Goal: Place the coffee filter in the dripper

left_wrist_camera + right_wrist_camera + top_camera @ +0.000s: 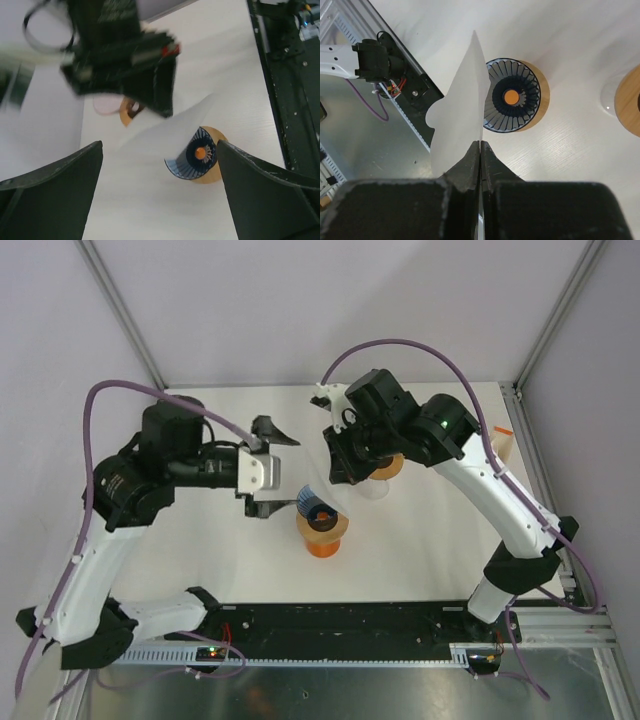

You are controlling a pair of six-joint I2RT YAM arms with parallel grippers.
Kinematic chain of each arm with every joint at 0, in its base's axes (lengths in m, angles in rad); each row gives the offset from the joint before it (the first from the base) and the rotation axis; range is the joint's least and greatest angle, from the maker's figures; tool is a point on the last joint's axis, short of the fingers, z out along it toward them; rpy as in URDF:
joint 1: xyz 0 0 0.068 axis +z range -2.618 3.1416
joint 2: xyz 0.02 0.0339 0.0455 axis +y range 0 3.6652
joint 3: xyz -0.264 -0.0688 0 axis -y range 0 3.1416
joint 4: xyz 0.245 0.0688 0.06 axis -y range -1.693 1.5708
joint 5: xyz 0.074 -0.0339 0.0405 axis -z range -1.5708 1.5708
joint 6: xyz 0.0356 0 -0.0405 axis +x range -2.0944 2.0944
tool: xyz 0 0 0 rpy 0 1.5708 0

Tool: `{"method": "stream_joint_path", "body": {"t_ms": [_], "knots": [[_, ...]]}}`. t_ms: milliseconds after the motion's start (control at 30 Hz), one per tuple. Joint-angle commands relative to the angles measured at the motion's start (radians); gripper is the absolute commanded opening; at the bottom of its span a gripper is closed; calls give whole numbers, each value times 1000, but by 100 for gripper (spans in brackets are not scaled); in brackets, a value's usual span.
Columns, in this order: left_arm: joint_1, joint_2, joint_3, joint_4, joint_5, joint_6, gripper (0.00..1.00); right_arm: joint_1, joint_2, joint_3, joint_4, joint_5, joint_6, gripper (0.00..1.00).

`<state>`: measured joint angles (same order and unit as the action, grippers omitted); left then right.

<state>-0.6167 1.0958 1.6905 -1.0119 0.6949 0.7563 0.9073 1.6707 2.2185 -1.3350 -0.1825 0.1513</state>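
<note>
The dripper point(320, 515) is a dark blue ribbed cone on a round orange base, standing mid-table. It also shows in the right wrist view point(512, 95) and the left wrist view point(197, 157). My right gripper point(480, 145) is shut on the white paper coffee filter point(462, 110) and holds it upright in the air, above and just beside the dripper. In the top view the right gripper point(340, 475) hangs just behind the dripper. The filter shows faintly in the left wrist view point(175, 127). My left gripper point(275, 470) is open and empty, left of the dripper point(160, 147).
A glass vessel with a wooden lid point(385, 470) stands behind the dripper, partly under the right arm, and shows at the right wrist view's edge point(630, 100). The black rail point(340, 625) runs along the table's near edge. A small orange tag point(503, 430) lies far right.
</note>
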Motion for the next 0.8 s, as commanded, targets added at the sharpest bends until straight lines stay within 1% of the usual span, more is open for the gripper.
{"method": "stream_joint_path", "body": {"t_ms": [0, 133, 233, 433, 533, 600, 700, 767], "knots": [[-144, 60, 121, -194, -59, 297, 100, -2, 17, 44, -59, -56, -25, 0], [-328, 80, 124, -208, -250, 434, 100, -2, 18, 35, -58, -58, -34, 0], [-391, 122, 115, -208, -323, 470, 100, 1, 17, 36, -52, -72, -40, 0], [-406, 128, 72, -209, -340, 530, 100, 1, 7, 24, -61, -77, -60, 0], [-406, 136, 63, -209, -378, 525, 98, 2, 5, 20, -60, -87, -70, 0], [-407, 146, 64, -209, -415, 517, 94, 5, 4, 13, -58, -90, -75, 0], [-407, 160, 59, -214, -480, 513, 83, 9, -1, -2, -49, -91, -80, 0], [-407, 165, 56, -234, -489, 515, 78, 11, -6, -12, -44, -88, -82, 0]]}}
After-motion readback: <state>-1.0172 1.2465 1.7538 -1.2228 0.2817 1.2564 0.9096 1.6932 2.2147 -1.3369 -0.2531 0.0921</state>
